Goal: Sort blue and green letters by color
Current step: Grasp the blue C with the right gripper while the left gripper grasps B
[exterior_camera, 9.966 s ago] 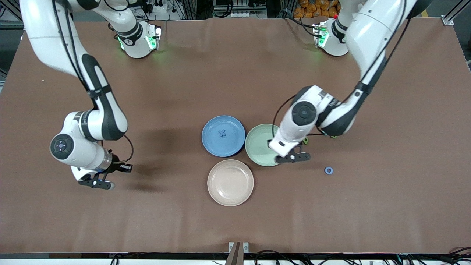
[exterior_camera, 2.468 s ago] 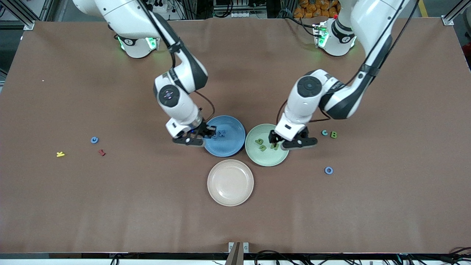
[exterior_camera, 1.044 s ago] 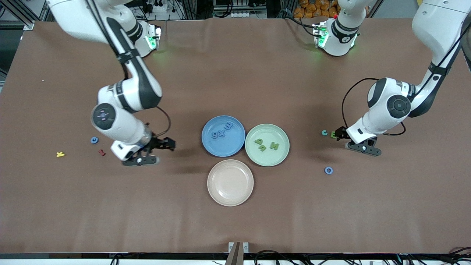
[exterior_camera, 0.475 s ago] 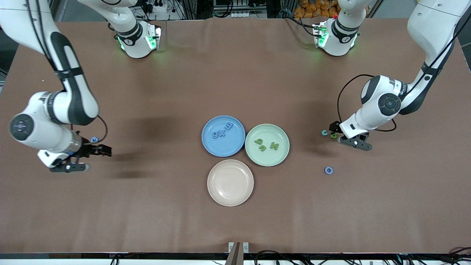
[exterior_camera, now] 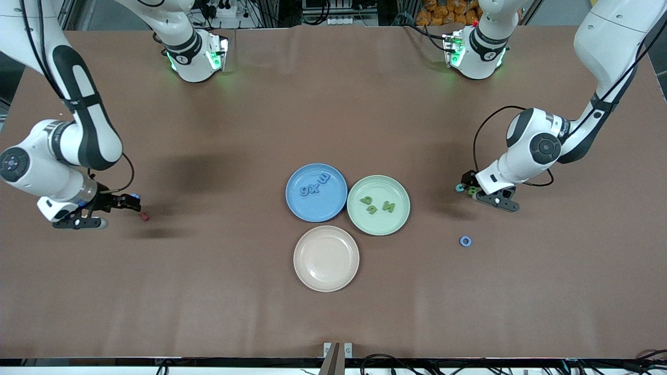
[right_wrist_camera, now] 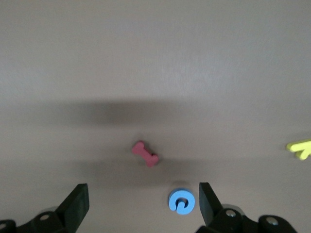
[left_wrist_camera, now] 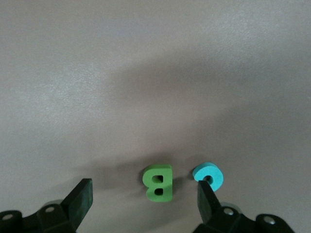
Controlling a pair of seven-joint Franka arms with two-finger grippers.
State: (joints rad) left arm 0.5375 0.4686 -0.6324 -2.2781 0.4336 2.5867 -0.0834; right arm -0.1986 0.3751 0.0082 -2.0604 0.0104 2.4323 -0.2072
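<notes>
On the blue plate (exterior_camera: 294, 177) lie three blue letters (exterior_camera: 314, 186), and on the green plate (exterior_camera: 401, 219) just beside it, toward the left arm's end, lie three green letters (exterior_camera: 377, 205). An empty beige plate (exterior_camera: 326, 281) sits nearer the front camera, touching close to both.

Toward the left arm's end of the table, a green B (left_wrist_camera: 158, 182) and a teal C (left_wrist_camera: 209, 175) lie side by side on the brown table (exterior_camera: 333, 104) — near each other but apart. The left gripper (exterior_camera: 473, 191) hangs low over this pair with its fingers (left_wrist_camera: 80, 198) spread wide; in its wrist view the B sits between them, the C just inside one fingertip, and nothing is gripped. A blue ring-shaped letter O (exterior_camera: 465, 241) lies alone, nearer the front camera than that pair.

Toward the right arm's end, a blue letter C (right_wrist_camera: 181, 202) lies beside a dark red letter (right_wrist_camera: 145, 154), with a yellow letter (right_wrist_camera: 301, 148) farther out toward the table's end. The right gripper (exterior_camera: 125, 204) hovers over the blue C — its fingers (right_wrist_camera: 77, 201) stand open and hold nothing, the C between them near one fingertip and the red letter a little way off.
</notes>
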